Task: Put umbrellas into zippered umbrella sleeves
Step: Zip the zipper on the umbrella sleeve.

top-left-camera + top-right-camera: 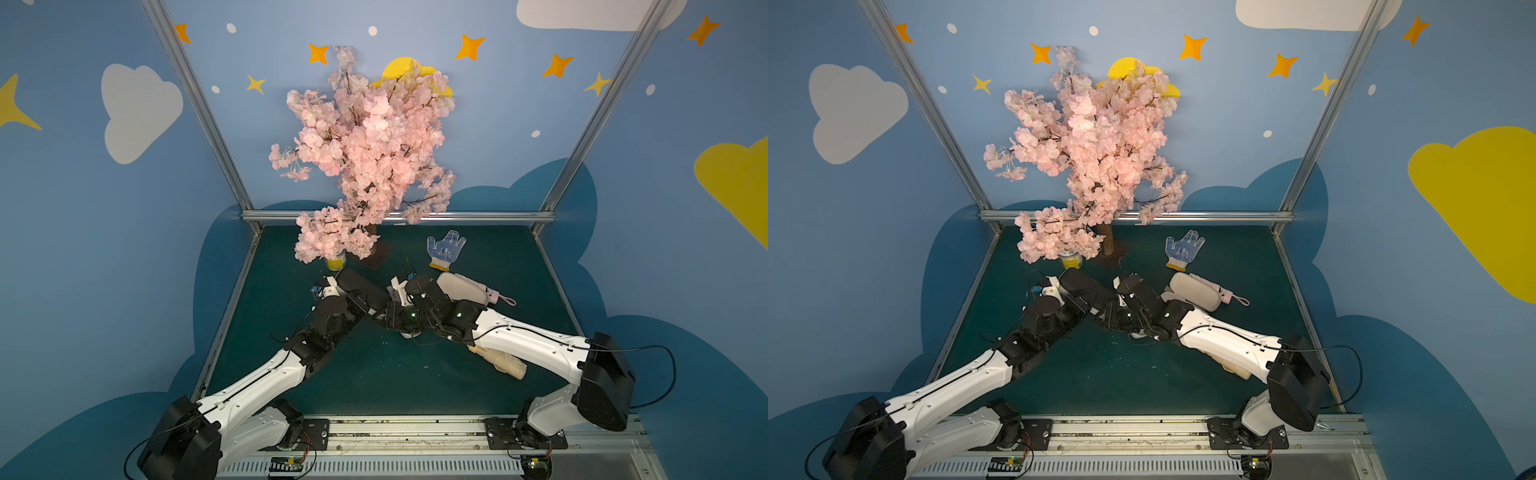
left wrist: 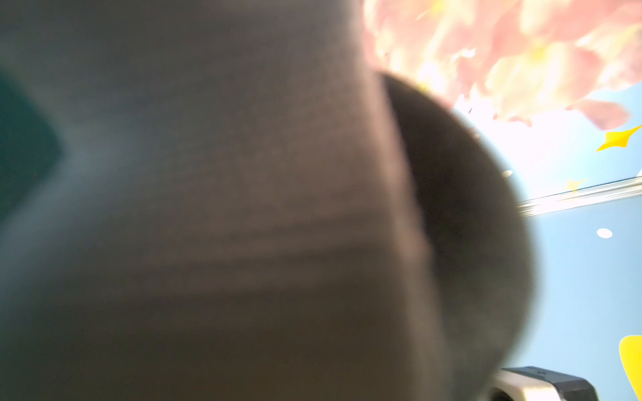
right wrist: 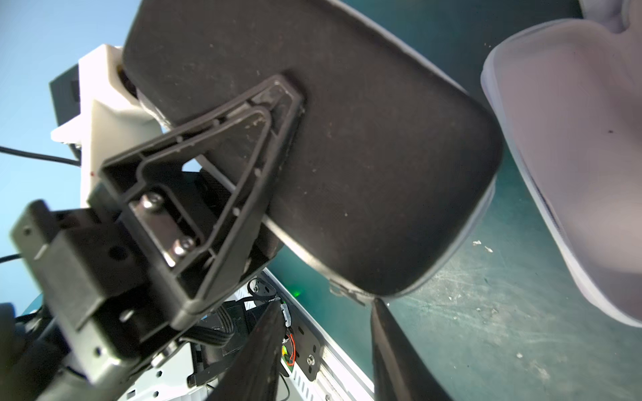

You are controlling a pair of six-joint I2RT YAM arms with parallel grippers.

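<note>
Nearest the rail, the cream-beige umbrella lies on the green table, partly tucked under the white forearm of the right arm. In a top view that arm covers nearly all of it. Further in, the two arms meet over the middle of the table. The left claw is clamped on the black sleeve, which it holds tilted off the table. The right wrist view shows one ribbed finger pressed flat on the shell, with the other finger hidden behind it. The left wrist view is a dark blur of that same sleeve close to the lens. The right claw stands with its two dark fingers apart and nothing between them. Their tips are just short of the rounded end of the black sleeve, where a small zip tab hangs. Beside this in the right wrist view lies a pale sleeve with a faint lavender cast, and I cannot tell whether it is the one seen from above. Beyond the right wrist, the off-white sleeve rests on the table. A pale pink umbrella lies along its far side, touching it, with its thin loop trailing out to the right. Whether the umbrella sits partly inside the sleeve I cannot tell. Further back lies a white-and-blue dotted glove, palm up. At the far edge a yellow can stands beside the brown base of a pink blossom tree.
</note>
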